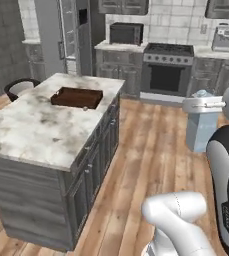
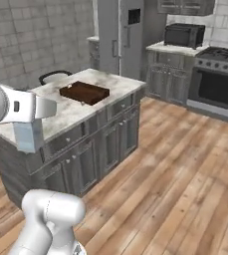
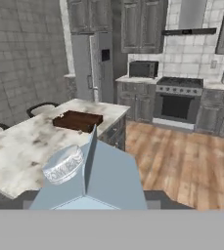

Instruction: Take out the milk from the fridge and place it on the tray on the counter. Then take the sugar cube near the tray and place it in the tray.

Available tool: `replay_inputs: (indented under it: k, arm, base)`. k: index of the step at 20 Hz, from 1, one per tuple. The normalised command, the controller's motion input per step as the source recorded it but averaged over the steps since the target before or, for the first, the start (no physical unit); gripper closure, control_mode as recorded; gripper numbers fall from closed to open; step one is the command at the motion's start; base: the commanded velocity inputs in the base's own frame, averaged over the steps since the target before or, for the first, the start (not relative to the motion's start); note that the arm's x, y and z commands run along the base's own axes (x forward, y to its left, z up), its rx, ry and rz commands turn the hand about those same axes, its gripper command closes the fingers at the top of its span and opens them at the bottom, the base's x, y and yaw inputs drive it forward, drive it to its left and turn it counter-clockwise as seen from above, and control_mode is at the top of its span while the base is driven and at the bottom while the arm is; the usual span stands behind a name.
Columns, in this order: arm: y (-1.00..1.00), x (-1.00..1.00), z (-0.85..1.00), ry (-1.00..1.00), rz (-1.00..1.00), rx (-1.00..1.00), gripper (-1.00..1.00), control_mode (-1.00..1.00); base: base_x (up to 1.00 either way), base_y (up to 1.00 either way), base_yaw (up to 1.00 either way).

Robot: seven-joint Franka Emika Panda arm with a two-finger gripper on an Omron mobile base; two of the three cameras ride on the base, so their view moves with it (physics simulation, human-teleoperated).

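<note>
hand view — milk [image 3: 96,180] held in the gripper [image 3: 91,207] — tray [image 3: 78,120] beyond.

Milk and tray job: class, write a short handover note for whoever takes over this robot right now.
Gripper: closed on the milk, carried in the air over the wooden floor, beside the counter.
Tray: on the counter's far end, with nothing in it.
Sugar cube: small pale speck on the counter just in front of the tray.
Fridge: behind the counter, door partly open.
Done: milk is out of the fridge.
Left: set the milk in the tray, then pick up the sugar cube and put it in the tray.
</note>
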Motion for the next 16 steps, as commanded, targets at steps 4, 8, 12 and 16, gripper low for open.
replay_inputs:
  k: [4, 8, 12, 16]
  arm:
    - [0.00, 0.00, 0.00, 0.00, 0.00, 0.00, 1.00, 1.00]
    - [0.00, 0.00, 0.00, 0.00, 0.00, 0.00, 1.00, 1.00]
    - [0.00, 0.00, 0.00, 0.00, 0.00, 0.00, 1.00, 1.00]
    - [0.00, 0.00, 0.00, 0.00, 0.00, 0.00, 1.00, 1.00]
  base:
    - [0.52, -0.35, 0.88]
    - [0.35, -0.83, 0.68]
    - [0.12, -0.99, 0.64]
    - [0.47, -0.75, 0.74]
